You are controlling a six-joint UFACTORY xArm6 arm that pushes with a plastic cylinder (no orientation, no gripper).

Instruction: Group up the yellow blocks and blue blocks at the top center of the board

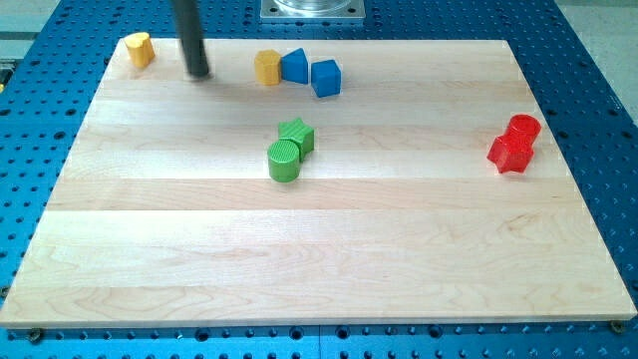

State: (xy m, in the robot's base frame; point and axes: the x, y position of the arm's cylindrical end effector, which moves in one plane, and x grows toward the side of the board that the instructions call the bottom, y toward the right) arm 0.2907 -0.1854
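A yellow block [139,48] sits at the board's top left corner. A second yellow block [266,67] sits at the top centre, touching a blue wedge-like block [294,66] on its right. A blue cube [325,78] lies just right of that one. My tip [199,73] rests on the board between the two yellow blocks, about 60 px right of the corner yellow block and apart from both.
A green star block [298,135] and a green cylinder [284,160] touch near the board's middle. Two red blocks [514,145] sit together at the right edge. The wooden board [319,259] lies on a blue perforated table; a metal base [312,8] is at the top.
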